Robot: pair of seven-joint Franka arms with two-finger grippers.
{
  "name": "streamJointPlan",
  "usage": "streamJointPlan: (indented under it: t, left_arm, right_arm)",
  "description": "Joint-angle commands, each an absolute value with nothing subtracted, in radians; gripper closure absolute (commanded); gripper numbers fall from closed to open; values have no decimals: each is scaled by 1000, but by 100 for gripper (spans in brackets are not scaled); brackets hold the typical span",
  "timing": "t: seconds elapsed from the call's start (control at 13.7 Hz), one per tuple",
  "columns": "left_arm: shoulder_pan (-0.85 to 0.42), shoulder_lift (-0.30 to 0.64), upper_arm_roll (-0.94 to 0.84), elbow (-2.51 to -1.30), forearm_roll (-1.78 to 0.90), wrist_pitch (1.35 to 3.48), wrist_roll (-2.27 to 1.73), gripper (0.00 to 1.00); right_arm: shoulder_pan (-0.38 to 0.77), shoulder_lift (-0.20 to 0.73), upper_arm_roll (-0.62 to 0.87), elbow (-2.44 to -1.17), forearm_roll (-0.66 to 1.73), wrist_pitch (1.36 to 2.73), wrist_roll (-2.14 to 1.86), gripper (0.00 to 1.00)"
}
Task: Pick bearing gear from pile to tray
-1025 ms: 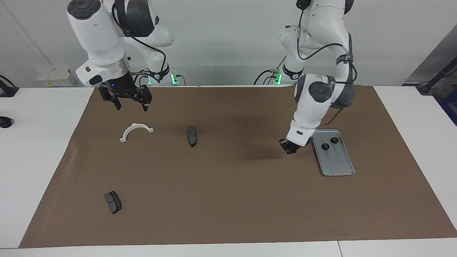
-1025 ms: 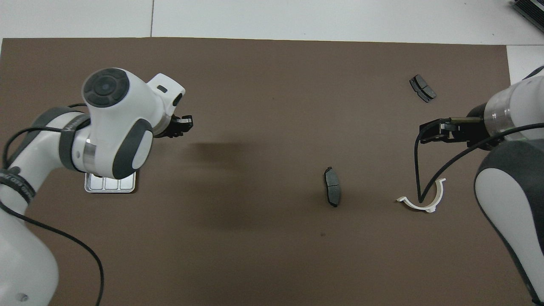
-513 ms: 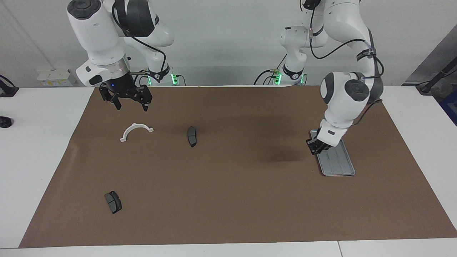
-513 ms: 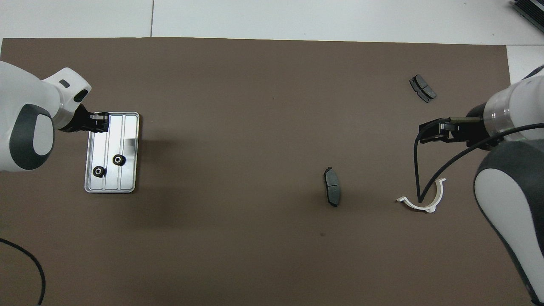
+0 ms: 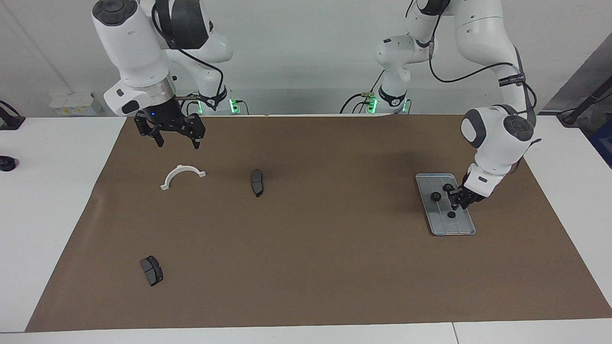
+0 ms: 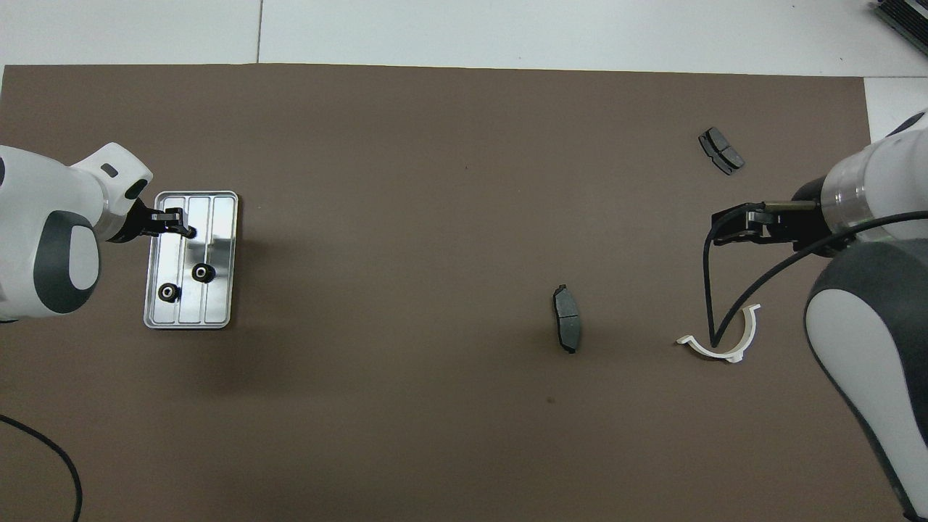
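The silver tray [image 5: 458, 224] lies toward the left arm's end of the mat and also shows in the overhead view [image 6: 221, 217]. Three small black gears lie in it: one [image 5: 447, 187] nearest the robots, one [image 5: 435, 196] beside it, and one [image 5: 451, 215] just under my left gripper [image 5: 457, 202]. That gripper hangs low over the tray, open and empty. In the overhead view the gripper [image 6: 181, 223] sits by this third gear [image 6: 190, 233]. My right gripper [image 5: 176, 142] waits, open and empty, over the mat by the white bracket [image 5: 183, 167].
A dark brake pad [image 5: 257, 182] lies mid-mat beside the bracket. A second pad [image 5: 151, 270] lies farther from the robots, toward the right arm's end. All rests on a brown mat [image 5: 306, 248]. A small black object [image 5: 6, 163] sits on the white table.
My left gripper swung from beside the tray to over it. A third gear now lies in the tray under it. The right arm has hardly moved.
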State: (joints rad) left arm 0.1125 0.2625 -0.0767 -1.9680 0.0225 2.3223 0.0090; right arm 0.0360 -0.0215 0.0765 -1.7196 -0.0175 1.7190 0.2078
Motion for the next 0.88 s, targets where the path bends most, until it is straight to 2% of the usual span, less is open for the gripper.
streamJointPlan:
  t: [0.0,0.22,0.37,0.44,0.66,0.81]
  left_arm:
    - [114,236,-95,-1909,34,2249,14,0]
    - [91,233,-115,-1645,28,1890,8,0]
    - [86,227,-117,-1510,29,1702,8,0]
    - [84,218,-118,-1478,31,1642,8,0]
    - [83,83,-118,-1494,34,1595,17,0]
    - [80,55,-118,-1503,29,1580,11,0]
  right_arm:
    - [28,-51,81,-1755,6,1730,190,0]
    - [28,-51,81,-1753,6,1727,190,0]
    - [28,-49,81,-1750,6,1727,189,0]
    - [28,-49,81,-1750,6,1727,189,0]
    - [26,-49,81,-1749,6,1729,187,0]
    - [28,-49,83,-1749,6,1727,189,0]
